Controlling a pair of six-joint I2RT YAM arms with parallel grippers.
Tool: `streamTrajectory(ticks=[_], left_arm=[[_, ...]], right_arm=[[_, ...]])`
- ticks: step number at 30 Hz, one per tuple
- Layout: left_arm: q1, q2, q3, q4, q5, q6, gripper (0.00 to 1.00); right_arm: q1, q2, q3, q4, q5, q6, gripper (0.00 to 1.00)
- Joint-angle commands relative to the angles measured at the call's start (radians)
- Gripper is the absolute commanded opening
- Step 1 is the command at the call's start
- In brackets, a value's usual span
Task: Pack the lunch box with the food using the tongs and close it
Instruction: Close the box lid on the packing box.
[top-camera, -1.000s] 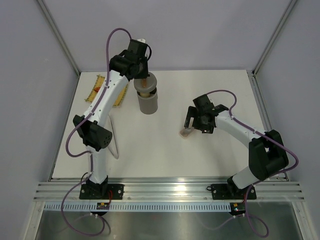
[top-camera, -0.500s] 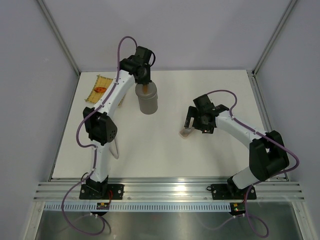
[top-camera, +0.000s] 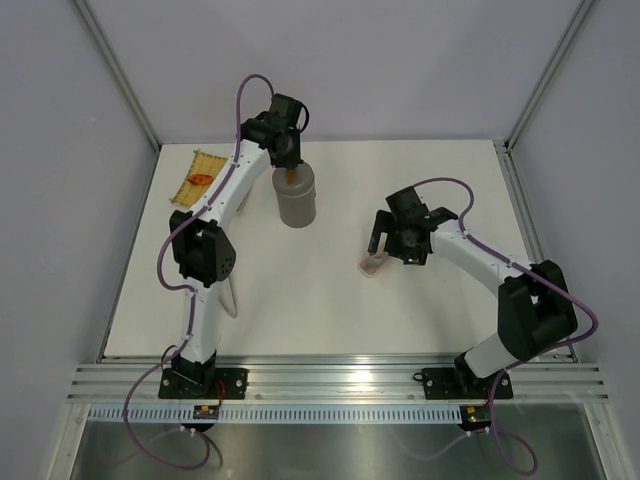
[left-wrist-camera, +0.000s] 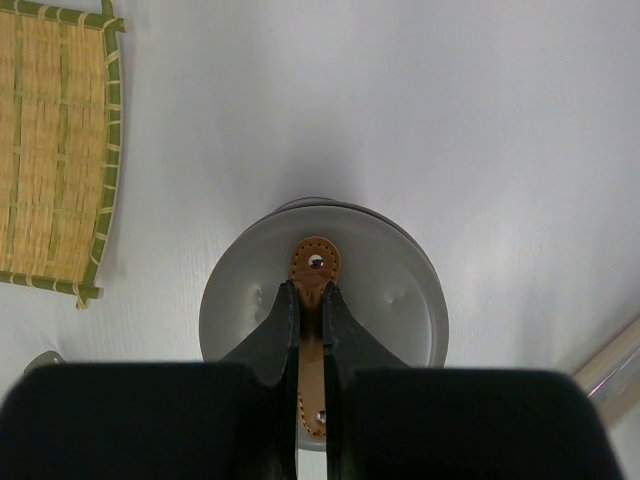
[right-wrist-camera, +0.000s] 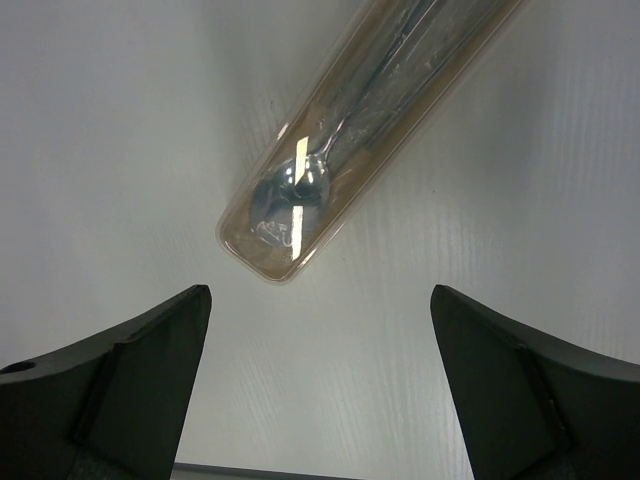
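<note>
Two arms stand bolted at the near edge of the table (top-camera: 330, 300), the left arm on the left and the right arm on the right.

1. Right arm. The right arm bends inward over the middle of the table. The right pincer (right-wrist-camera: 320, 300) hangs above the table with its jaws set wide apart and nothing between them. Just beyond its fingers (right-wrist-camera: 150, 360) lies a pale, translucent cutlery case (right-wrist-camera: 340, 150), flat on the table and running diagonally. A metal spoon (right-wrist-camera: 290, 195) shows through the case wall, bowl toward the pincer. The pincer and the case are apart, not touching.

2. Left arm. The left arm stretches toward the far side of the table. The lunch box (top-camera: 296, 200), a grey upright canister, stands at the far centre-left of the table. A round grey lid (left-wrist-camera: 390, 300) rests over its mouth. The pictures do not show whether the lid is fully seated. The left pincer (left-wrist-camera: 309, 300) slants downward, jaws together and clamped on the lid's brown handle (left-wrist-camera: 314, 260).

3. Far left. A yellow woven mat (top-camera: 195, 182) lies flat near the far left corner, apart from the lunch box. One red-orange piece of food (top-camera: 201, 178) rests on the mat.
</note>
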Motion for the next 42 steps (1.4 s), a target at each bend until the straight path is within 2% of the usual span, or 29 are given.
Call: streamTrajectory(ticks=[1,30,35,42], left_arm=[[0.006,0.009,-0.005,0.05,0.021,0.019,0.0],[-0.038,-0.01,-0.02,0.023,-0.088,0.151,0.0],[-0.049,-0.017,-0.054,0.027,-0.149,0.166,0.0],[-0.049,-0.023,-0.049,0.027,-0.117,0.172,0.0]], right_arm=[[0.012,0.004,0.044,-0.008,0.014,-0.006,1.0],[0.013,0.046,0.064,-0.011,0.002,-0.006,0.99],[0.013,0.052,0.067,-0.011,-0.003,-0.012,0.99],[0.015,0.064,0.075,-0.013,-0.006,-0.015,0.99]])
